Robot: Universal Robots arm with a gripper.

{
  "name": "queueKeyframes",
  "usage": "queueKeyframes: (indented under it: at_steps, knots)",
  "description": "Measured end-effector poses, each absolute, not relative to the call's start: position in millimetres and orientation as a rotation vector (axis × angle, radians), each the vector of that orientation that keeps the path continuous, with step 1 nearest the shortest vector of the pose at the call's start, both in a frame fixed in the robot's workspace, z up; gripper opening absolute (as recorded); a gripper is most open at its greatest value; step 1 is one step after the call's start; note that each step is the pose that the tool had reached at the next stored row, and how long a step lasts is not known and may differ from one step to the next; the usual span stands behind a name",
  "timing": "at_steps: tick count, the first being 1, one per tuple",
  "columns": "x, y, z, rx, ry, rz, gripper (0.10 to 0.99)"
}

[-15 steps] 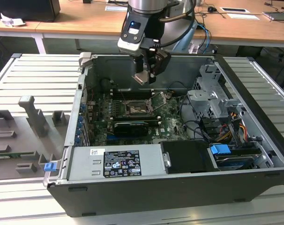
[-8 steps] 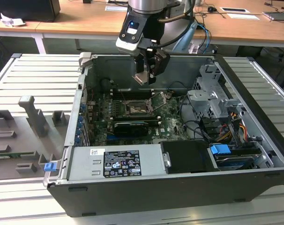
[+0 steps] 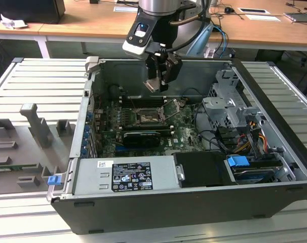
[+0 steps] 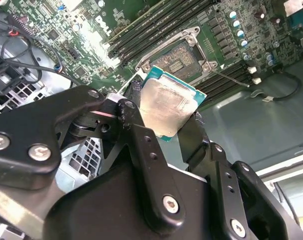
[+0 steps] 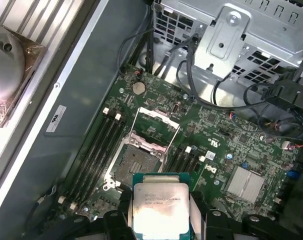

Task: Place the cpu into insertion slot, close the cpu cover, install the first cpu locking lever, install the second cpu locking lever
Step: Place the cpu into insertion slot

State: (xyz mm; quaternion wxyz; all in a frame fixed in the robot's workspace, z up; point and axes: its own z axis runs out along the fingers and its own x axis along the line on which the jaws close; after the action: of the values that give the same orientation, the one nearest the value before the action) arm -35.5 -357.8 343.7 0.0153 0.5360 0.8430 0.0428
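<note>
The gripper (image 3: 161,81) was clamped on the edges of one cpu (image 5: 160,207). The cpu was slightly oblong with one longer side, its pale metal face showing in both wrist views, and it hung above the board (image 5: 226,145). Beyond it lay one insertion slot (image 5: 139,165), uncovered and apart from the cpu, with its single cpu cover (image 5: 154,125) swung up open.

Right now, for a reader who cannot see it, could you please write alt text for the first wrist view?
The gripper holds the cpu, metal face toward the camera, above a green motherboard. On the board the insertion slot is empty, and the cpu cover stands open.
</note>
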Motion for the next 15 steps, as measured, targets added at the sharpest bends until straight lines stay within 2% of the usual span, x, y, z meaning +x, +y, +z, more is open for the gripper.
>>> queueKeyframes:
  at_steps: [15]
  knots:
    - [-35.5, -357.8, 340.4, 1.862, 2.48, 0.129, 0.541]
